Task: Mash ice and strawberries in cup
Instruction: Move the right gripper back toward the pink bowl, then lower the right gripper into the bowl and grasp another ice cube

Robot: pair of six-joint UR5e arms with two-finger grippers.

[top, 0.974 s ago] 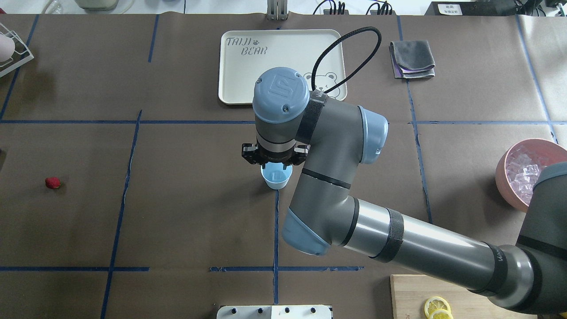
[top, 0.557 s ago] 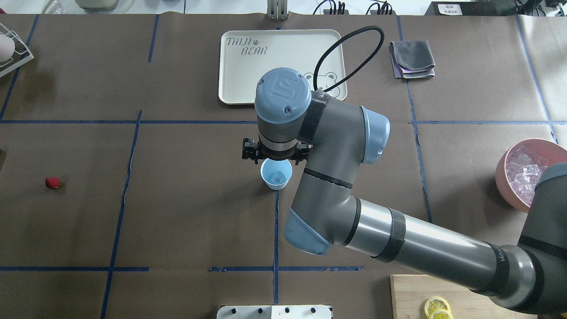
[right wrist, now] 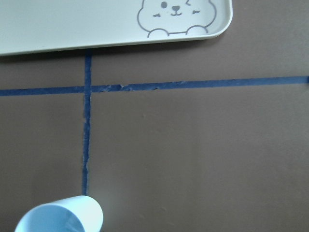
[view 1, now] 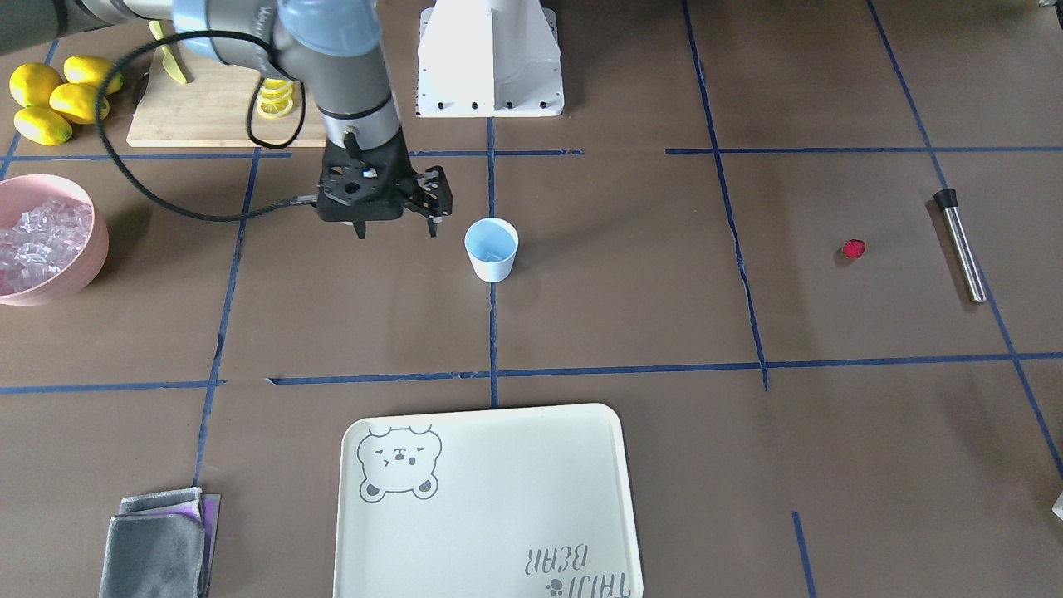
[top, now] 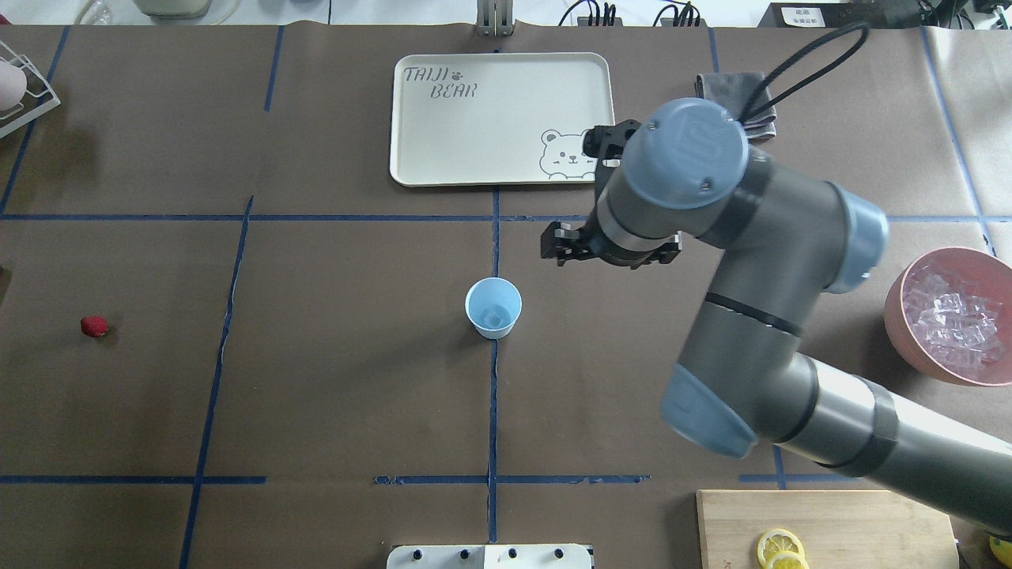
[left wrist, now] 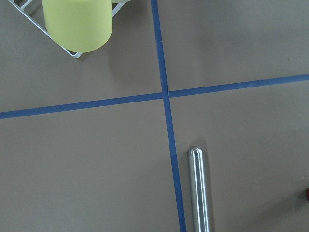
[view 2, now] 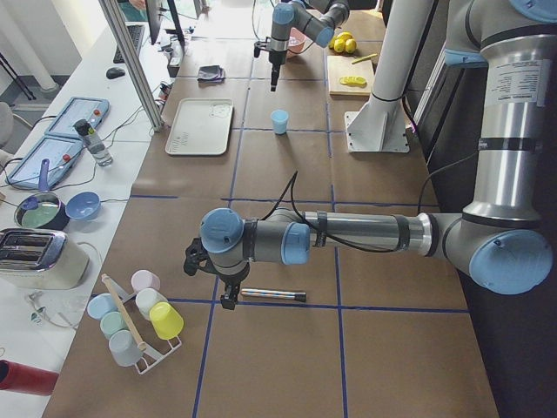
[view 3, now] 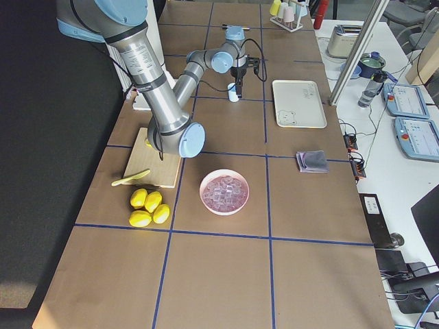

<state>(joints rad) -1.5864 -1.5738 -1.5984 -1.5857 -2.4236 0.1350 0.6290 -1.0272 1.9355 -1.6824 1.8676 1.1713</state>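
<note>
Hovering above the brown table cover, the right gripper (view 1: 397, 231) hangs near the cup (top: 493, 308), off to the robot's right of it. Its two fingers are spread apart with nothing between them. The cup stands upright on a blue tape line in the middle of the table, apart from the gripper. At its bottom lies a clear piece of ice (top: 493, 318). Many more cubes fill the pink bowl (top: 896, 304) at the robot's far right.

The strawberry (top: 94, 325) lies on the table well apart from the cup, far out on the robot's left. Beyond it, further left again, lies a metal rod (view 1: 962, 245) with a black end.

The left gripper (view 2: 226, 298) hangs well above the table near that rod. Its wrist view shows the rod's rounded steel tip next to a crossing of blue tape, and a yellow-green cup (left wrist: 77, 24) on a wire rack — but none of its fingers, which are spread apart.

A cream tray (top: 506, 118) with a bear drawing lies past the cup, on the side away from the robot.
</note>
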